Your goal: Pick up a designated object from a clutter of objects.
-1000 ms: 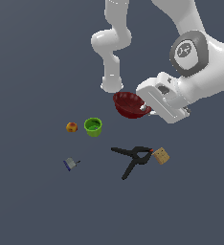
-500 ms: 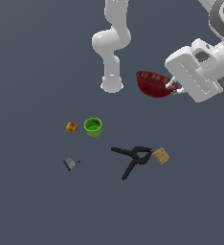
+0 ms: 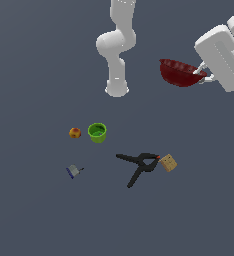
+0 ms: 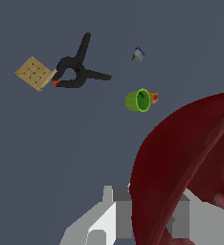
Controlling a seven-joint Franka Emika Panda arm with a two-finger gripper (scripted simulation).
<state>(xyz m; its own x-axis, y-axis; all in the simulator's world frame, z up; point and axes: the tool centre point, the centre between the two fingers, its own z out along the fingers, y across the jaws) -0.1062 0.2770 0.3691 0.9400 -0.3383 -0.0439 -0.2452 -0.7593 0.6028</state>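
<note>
My gripper (image 3: 203, 76) is shut on the rim of the dark red bowl (image 3: 179, 72) and holds it high above the floor at the exterior view's right. In the wrist view the bowl (image 4: 190, 167) fills the near corner, with a grey finger (image 4: 118, 210) against its rim. Far below lie the green cup (image 3: 97, 132), the orange-red fruit (image 3: 75, 133), the black clamp (image 3: 139, 166), the tan cube (image 3: 168, 162) and the tiny blue-grey piece (image 3: 73, 171). The wrist view also shows the cup (image 4: 139, 101), clamp (image 4: 75, 72) and cube (image 4: 34, 73).
The arm's white base column (image 3: 117, 50) stands at the back middle of the dark grey floor (image 3: 34, 220). The tan cube touches the clamp's red-tipped jaw end.
The gripper has carried the red bowl up and toward the exterior view's right, away from the clutter. The small items on the floor have not moved.
</note>
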